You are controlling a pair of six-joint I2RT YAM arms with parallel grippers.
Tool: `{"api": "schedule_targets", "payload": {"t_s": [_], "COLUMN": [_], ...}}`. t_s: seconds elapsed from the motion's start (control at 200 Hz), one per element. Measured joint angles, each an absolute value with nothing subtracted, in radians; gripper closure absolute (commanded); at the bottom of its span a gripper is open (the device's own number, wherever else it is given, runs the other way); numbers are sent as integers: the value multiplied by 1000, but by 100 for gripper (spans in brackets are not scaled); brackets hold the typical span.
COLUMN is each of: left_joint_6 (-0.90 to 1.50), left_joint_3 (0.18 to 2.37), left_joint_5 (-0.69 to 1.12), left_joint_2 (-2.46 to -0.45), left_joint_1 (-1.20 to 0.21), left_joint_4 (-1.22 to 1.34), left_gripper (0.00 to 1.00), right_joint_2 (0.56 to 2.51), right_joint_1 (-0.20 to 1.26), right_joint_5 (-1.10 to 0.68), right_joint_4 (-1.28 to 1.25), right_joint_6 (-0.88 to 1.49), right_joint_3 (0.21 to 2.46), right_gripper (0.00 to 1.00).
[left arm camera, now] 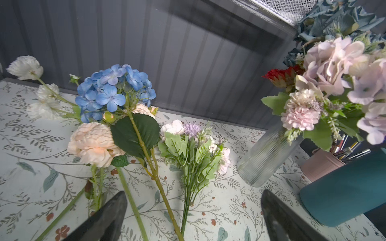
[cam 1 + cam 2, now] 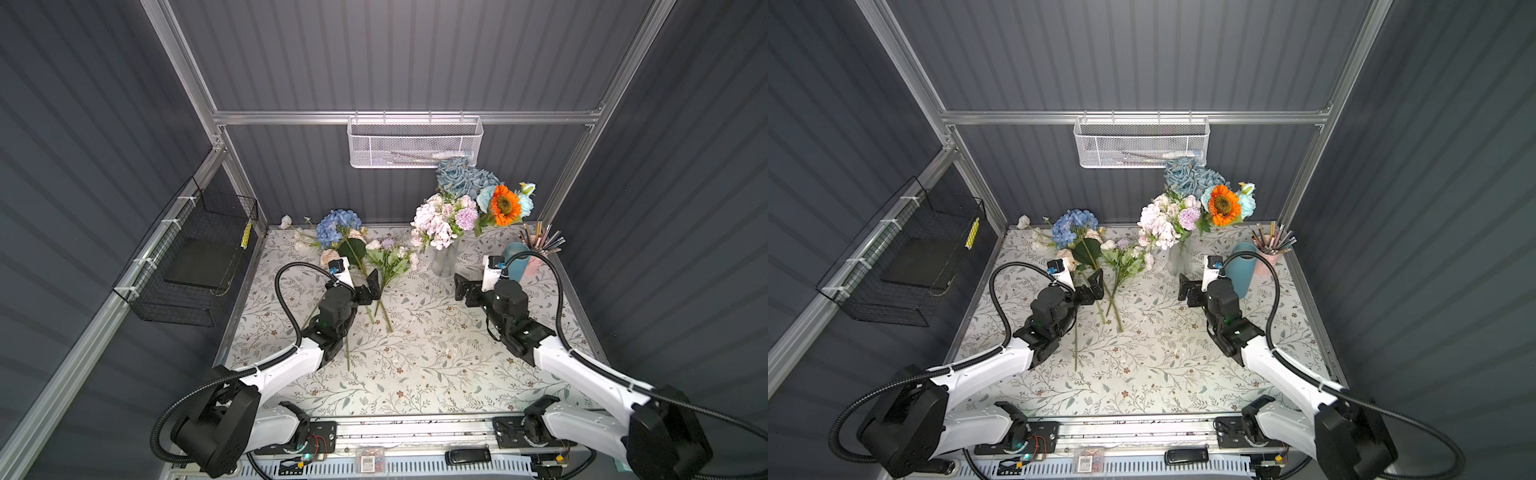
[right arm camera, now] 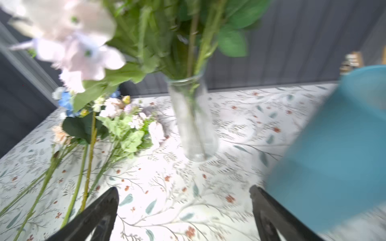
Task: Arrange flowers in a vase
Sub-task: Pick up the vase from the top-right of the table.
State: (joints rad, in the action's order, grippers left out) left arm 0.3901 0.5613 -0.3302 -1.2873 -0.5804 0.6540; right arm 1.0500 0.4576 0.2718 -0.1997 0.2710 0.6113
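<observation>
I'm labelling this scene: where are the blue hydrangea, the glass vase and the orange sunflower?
blue hydrangea (image 1: 113, 89): left wrist view, middle of the bloom.
glass vase (image 2: 444, 262): in a top view, lower glass wall.
orange sunflower (image 2: 504, 204): in a top view, dark centre disc.

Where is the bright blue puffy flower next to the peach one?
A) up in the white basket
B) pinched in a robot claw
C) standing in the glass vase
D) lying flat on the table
D: the blue hydrangea lies flat on the table, its stem stretched out beside the peach bloom.
</observation>
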Motion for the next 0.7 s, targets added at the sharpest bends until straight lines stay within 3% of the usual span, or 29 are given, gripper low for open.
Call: {"api": "schedule_targets", "payload": {"t_s": [0.29,0.465,0.7], "left_joint_6": [398,398,398], "left_joint_3": [607,607,607], "left_joint_5": [-259,-249,-250], "left_joint_2": [-1368,-1369,-1368], "left_joint_1": [-580,-580,-580], "left_joint_4": [667,667,649], "left_gripper": [0,0,0], "right_joint_2": [922,1009,1185], "right_joint_1": [227,82,58], "right_joint_5": [325,244,155], "right_joint_4": [236,298,256], "right_joint_6": [265,250,204], "right_joint_3": [738,836,937], "right_gripper": [1,1,1]}}
